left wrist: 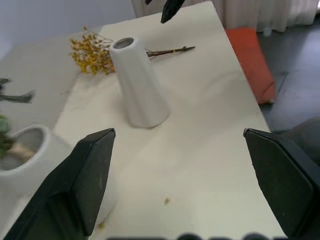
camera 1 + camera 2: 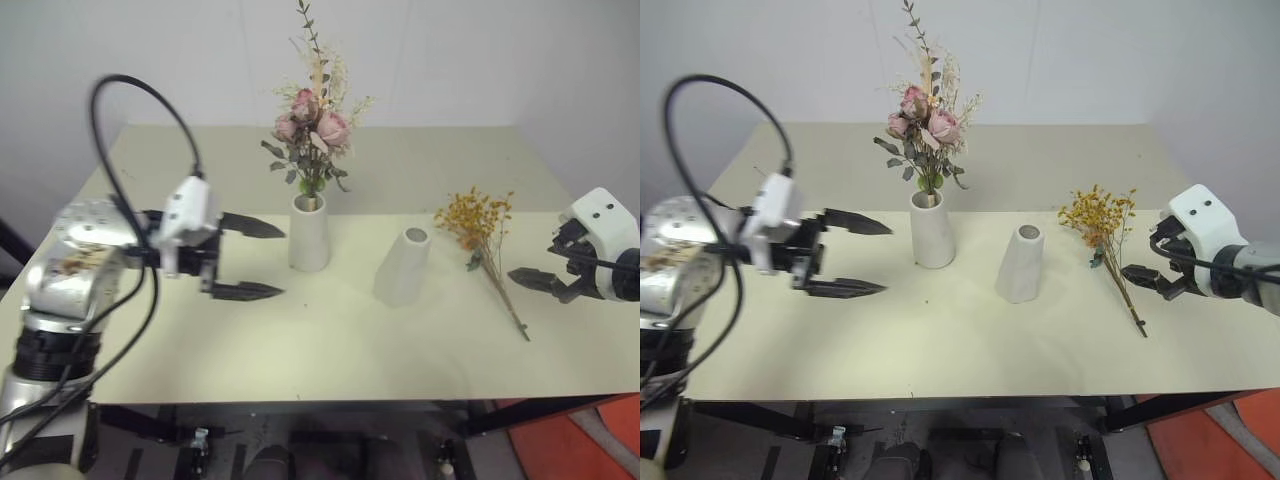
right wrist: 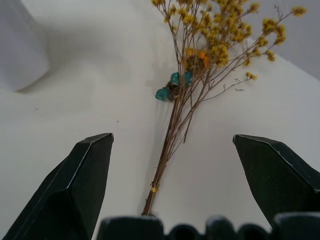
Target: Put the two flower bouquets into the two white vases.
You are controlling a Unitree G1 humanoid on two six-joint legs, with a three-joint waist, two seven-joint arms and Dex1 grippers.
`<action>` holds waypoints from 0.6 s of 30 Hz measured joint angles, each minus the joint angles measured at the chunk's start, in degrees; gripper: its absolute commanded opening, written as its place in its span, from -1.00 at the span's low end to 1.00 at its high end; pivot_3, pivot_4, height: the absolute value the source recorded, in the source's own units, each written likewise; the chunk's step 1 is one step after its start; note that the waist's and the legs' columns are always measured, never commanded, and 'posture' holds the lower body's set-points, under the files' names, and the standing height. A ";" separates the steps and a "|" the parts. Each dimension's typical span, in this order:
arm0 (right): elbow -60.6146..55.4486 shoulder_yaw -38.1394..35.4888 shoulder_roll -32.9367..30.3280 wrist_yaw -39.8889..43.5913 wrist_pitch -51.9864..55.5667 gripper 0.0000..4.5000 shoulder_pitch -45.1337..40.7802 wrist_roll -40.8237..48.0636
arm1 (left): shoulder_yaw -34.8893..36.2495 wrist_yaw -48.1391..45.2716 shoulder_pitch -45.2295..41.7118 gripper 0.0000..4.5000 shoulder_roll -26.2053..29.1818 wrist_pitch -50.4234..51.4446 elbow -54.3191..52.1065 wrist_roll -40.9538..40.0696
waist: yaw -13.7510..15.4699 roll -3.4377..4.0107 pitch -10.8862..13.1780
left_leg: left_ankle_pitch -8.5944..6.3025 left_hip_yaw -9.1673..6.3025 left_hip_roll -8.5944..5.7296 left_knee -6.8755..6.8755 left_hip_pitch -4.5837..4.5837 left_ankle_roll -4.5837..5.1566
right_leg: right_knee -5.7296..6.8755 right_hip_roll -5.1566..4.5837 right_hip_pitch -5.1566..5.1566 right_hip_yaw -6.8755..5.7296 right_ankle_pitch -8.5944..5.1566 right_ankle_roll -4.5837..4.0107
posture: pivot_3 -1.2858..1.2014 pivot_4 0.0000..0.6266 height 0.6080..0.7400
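Plainly, the left tool (image 2: 246,259) hangs above the worktop (image 2: 330,350) with its two black fingers spread wide and nothing between them, pointing across toward the vases. The right tool (image 2: 1143,277) hangs above the worktop's right side, fingers likewise parted and empty; from the head views only one dark fingertip stands out clearly and the rest is tucked under its white housing. In the right wrist view the tied ends of the yellow-orange bouquet (image 3: 200,75) lie between the spread fingers but apart from both, with the stem tips cut off behind the tool's base. A small teal bit sits among those stems and is too small to identify.

The yellow-orange bouquet lies flat on the worktop, blossoms toward the far side, just beside the right tool. The shorter white vase (image 2: 404,265) stands empty near the middle, between that bouquet and the taller white vase (image 2: 309,232). The pink rose bouquet (image 2: 312,125) stands upright in the taller vase, its top sprig cut off by the frame edge. No writing or label is legible anywhere.

The worktop is a plain cream surface with a few small specks, set against a pale wall. Orange-red floor (image 2: 575,440) shows beyond its near right corner.
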 measured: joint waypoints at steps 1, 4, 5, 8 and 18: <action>2.02 2.51 1.36 0.69 0.01 1.00 -2.38 -1.33 | -1.18 1.89 -1.09 0.99 -1.13 0.82 0.11 0.73 | -0.10 0.00 0.00 | 0.00 0.01 0.00 0.00 0.02 0.00 | 0.01 0.01 -0.01 0.01 0.00 0.00 | 0.03 -0.52 1.00; 9.52 8.23 5.29 2.43 0.14 1.00 -8.67 -5.29 | -3.46 6.26 -5.81 0.99 -4.62 3.02 0.67 1.85 | -0.10 0.01 0.00 | 0.00 0.01 -0.01 -0.01 -0.08 0.00 | -0.02 0.01 -0.11 0.02 0.00 -0.01 | 0.03 -0.52 1.00; 11.36 9.05 6.23 2.73 0.13 1.00 -9.86 -6.30 | -3.89 7.20 -7.11 0.99 -5.76 3.67 0.74 1.84 | -0.02 0.01 0.00 | 0.00 0.00 -0.02 -0.01 -0.15 0.00 | -0.04 0.01 -0.15 0.02 0.00 -0.01 | 0.03 -0.52 1.00; 17.37 10.77 9.68 3.55 -0.32 1.00 -13.40 -9.16 | -5.36 9.59 -9.75 0.99 -8.98 4.02 1.95 2.18 | 0.06 0.01 0.00 | 0.00 0.01 -0.03 -0.01 -0.20 0.00 | -0.08 0.00 -0.18 0.03 0.00 -0.01 | 0.03 -0.52 1.00; 36.43 12.10 17.69 3.90 -4.15 1.00 -20.32 -17.77 | -7.70 10.29 -10.45 0.99 -10.50 4.03 4.26 3.06 | -0.07 0.03 0.00 | 0.00 0.05 -0.04 -0.01 -0.16 -0.01 | -0.01 0.01 -0.22 0.08 0.01 -0.02 | 0.03 -0.52 1.00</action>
